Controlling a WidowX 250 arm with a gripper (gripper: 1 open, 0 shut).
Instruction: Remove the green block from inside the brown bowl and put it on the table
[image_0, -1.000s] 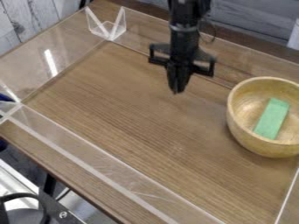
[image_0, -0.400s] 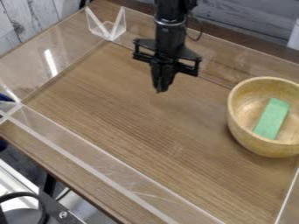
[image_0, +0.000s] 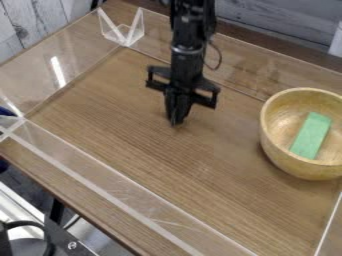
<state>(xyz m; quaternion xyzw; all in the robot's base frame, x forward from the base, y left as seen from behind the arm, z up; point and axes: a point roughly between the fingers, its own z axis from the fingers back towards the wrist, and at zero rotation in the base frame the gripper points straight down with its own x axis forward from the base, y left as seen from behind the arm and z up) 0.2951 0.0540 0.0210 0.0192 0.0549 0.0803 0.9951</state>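
Green and flat, the green block (image_0: 311, 135) lies inside the brown bowl (image_0: 285, 108), resting aslant against the bowl's inner wall with its long side running from the upper rim down toward the bottom. We see it well apart from the gripper (image_0: 178, 120), off to the gripper's right in the camera view and slightly lower in the frame. Nothing touches the block.

We find the bowl itself sitting on the table (image_0: 147, 175) near the right edge, also well to the right of the gripper, with bare wood grain between the two.

We see the gripper pointing straight down over the middle of the table, its tips close to the surface; whether they touch the wood we cannot tell. Its two fingers are drawn together to a narrow point with no gap showing between them, and we see nothing held in them. A dark crossbar sticks out on both sides just above the fingers, and the black arm rises from there toward the top of the frame.

Low clear acrylic walls (image_0: 94, 185) edge the table, and behind the gripper, to its left, a clear corner piece (image_0: 120, 28) stands at the far wall.
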